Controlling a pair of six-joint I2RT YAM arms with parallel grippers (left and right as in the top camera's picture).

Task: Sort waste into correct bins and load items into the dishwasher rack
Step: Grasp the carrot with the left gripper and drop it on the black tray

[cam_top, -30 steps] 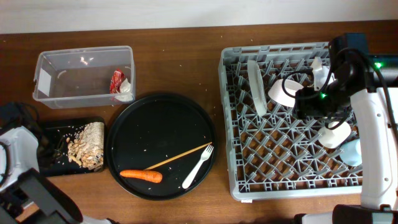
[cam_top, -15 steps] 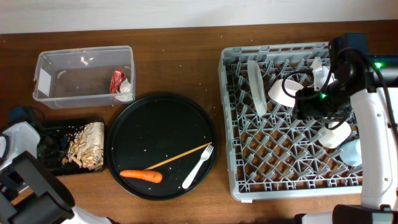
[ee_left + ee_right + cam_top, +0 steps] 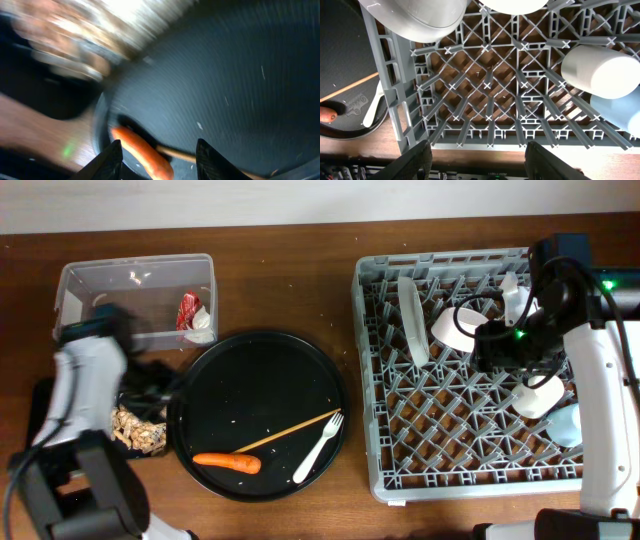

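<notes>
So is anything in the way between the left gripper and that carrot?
Nothing visible. The left gripper is open, and the carrot lies bare on the round black tray, with only the chopstick just past it.

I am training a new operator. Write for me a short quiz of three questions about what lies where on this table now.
1. True or false: the small orange carrot lies on the large round black tray.
2. The crumpled red wrapper lies in: A) the clear plastic rectangular tub; B) the round black tray; C) neither.
3. Fill in: the white plastic fork lies beside the thin wooden ____.
Key: 1 true; 2 A; 3 chopstick.
</notes>
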